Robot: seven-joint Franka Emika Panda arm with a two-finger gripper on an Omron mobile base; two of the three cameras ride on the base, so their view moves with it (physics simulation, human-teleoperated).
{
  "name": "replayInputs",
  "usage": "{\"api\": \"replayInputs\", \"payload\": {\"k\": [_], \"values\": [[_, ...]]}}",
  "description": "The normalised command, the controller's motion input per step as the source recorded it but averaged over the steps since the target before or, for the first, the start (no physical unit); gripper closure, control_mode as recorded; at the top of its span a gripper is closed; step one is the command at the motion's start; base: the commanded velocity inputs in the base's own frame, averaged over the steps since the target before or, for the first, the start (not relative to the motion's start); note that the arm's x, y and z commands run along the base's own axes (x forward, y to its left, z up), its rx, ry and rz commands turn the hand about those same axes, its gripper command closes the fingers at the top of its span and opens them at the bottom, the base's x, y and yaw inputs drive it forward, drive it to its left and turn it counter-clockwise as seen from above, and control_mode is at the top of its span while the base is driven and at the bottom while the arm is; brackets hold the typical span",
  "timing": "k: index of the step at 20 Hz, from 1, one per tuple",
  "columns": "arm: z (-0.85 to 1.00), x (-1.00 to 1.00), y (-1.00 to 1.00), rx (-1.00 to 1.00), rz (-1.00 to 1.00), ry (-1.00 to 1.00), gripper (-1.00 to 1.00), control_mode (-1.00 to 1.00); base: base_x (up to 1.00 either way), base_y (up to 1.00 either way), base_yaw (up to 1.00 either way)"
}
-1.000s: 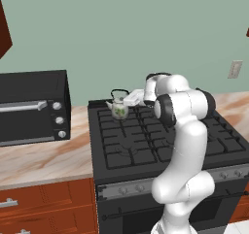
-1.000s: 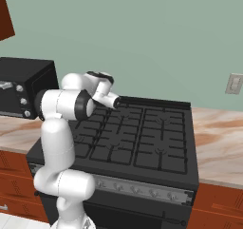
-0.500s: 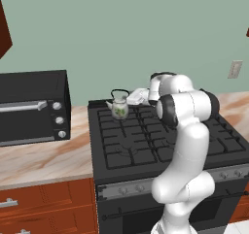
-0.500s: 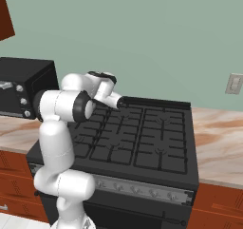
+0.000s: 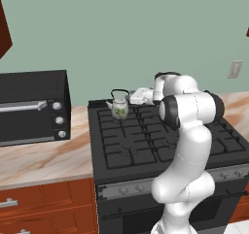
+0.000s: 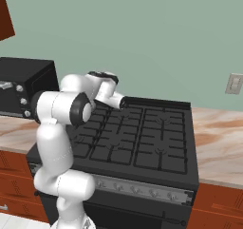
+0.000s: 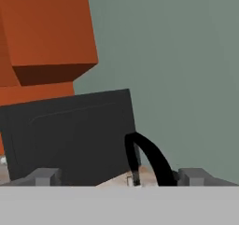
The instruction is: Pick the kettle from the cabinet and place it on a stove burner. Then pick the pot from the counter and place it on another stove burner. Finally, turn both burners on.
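The cream kettle point(image 5: 119, 107) with its leaf print stands upright on the back-left stove burner point(image 5: 127, 126) of the black range. My gripper point(image 5: 134, 98) hovers just to its right, level with the thin black handle, and is open with nothing in it. In the hand view the kettle's arched handle point(image 7: 150, 158) rises between the two grey fingertips point(image 7: 44, 176), touching neither. A corner of the reddish-brown cabinet point(image 5: 5, 30) shows at the upper left, and its side point(image 7: 46, 37) fills the top left of the hand view. The pot is out of view.
A black toaster oven point(image 5: 31, 107) sits on the marbled counter point(image 5: 44, 160) left of the range. The counter point(image 6: 218, 133) continues to the right of the range. A knob strip point(image 6: 142, 190) runs along the range front. Wooden drawers point(image 5: 44, 204) lie below.
The hand has drawn back slightly up and to the right, away from the kettle. The kettle stays put on the burner. The jaws remain open.
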Motion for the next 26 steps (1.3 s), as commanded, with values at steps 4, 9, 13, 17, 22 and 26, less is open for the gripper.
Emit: {"api": "replayInputs", "payload": {"k": [4,9,13,17,22,26], "values": [[0.52,-0.23,0.00,0.00,0.06,0.02,-1.00,-1.00,0.00,0.00,0.00],[0.55,-0.26,0.00,0.00,0.07,0.00,-1.00,-1.00,0.00,0.00,0.00],[0.48,-0.26,0.00,0.00,0.08,0.00,-1.00,-1.00,0.00,0.00,0.00],[0.42,-0.31,0.00,0.00,0.08,0.00,-1.00,-1.00,0.00,0.00,0.00],[0.47,-0.35,0.00,0.00,0.07,0.00,-1.00,-1.00,0.00,0.00,0.00],[0.51,-0.31,0.00,0.00,0.07,0.00,-1.00,-1.00,0.00,0.00,0.00]]}}
